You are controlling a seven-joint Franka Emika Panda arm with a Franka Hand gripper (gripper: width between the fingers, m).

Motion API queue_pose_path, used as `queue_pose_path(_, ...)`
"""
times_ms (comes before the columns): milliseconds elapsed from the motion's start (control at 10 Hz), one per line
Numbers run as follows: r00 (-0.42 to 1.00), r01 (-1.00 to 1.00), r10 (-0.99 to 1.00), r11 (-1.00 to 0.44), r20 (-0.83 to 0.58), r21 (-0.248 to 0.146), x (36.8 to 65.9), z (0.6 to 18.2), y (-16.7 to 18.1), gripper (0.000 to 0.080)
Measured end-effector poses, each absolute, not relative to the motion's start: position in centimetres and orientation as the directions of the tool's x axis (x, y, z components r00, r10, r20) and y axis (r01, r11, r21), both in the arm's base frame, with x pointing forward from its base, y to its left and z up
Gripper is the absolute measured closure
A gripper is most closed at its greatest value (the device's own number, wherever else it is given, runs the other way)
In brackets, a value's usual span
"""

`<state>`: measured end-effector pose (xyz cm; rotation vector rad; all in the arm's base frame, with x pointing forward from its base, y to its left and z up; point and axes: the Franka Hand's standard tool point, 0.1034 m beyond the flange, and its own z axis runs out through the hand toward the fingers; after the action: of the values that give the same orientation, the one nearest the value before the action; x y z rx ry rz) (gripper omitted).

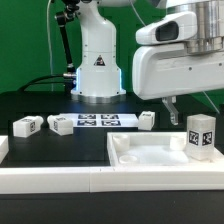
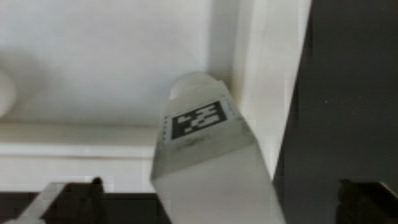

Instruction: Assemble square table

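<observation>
White tagged block (image 2: 208, 150) between spread jaws

Panda arm (image 1: 98, 55) was stretched over to the exterior view's right, hand (image 2: 217, 202) pointing down, fingers (image 2: 68, 200) spread wide apart.

In the exterior view we see bright, even light that seems to come from above. The white tabletop slab (image 1: 150, 152) is almost washed out, and only soft grey shadows along its raised rim give it shape. The black table (image 1: 30, 100) is dark, without glare. The arm's base (image 1: 98, 60) shows a small blue glow at its edge. The picture is coarse, and the small tags are unclear. The wrist view is dimmer and soft: the white block (image 2: 210, 150) is slightly blurred, and the dark fingers (image 2: 68, 205) are fully out of focus.
</observation>
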<state>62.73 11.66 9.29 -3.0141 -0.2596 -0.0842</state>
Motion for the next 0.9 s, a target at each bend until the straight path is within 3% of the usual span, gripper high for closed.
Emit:
queue_pose_path(300, 0.943, 0.330, 0.324, -0.940, 0.078, -0.082, 62.79, 9.28, 11.97, 0.0151)
queue_pose_path(500, 0.942, 0.333, 0.327, -0.940, 0.077, -0.082, 62.77, 9.25, 11.99, 0.0177)
queue_pose_path(600, 0.942, 0.332, 0.326, -0.940, 0.077, -0.082, 62.76, 9.25, 11.98, 0.0328)
queue_pose_path(700, 0.942, 0.332, 0.326, -0.940, 0.077, -0.082, 62.76, 9.25, 11.98, 0.0328)
queue_pose_path(800, 0.944, 0.328, 0.322, -0.941, 0.077, -0.083, 62.76, 9.25, 11.98, 0.0469)
queue_pose_path(900, 0.951, 0.306, 0.300, -0.948, 0.076, -0.085, 62.77, 9.25, 11.98, 0.0514)
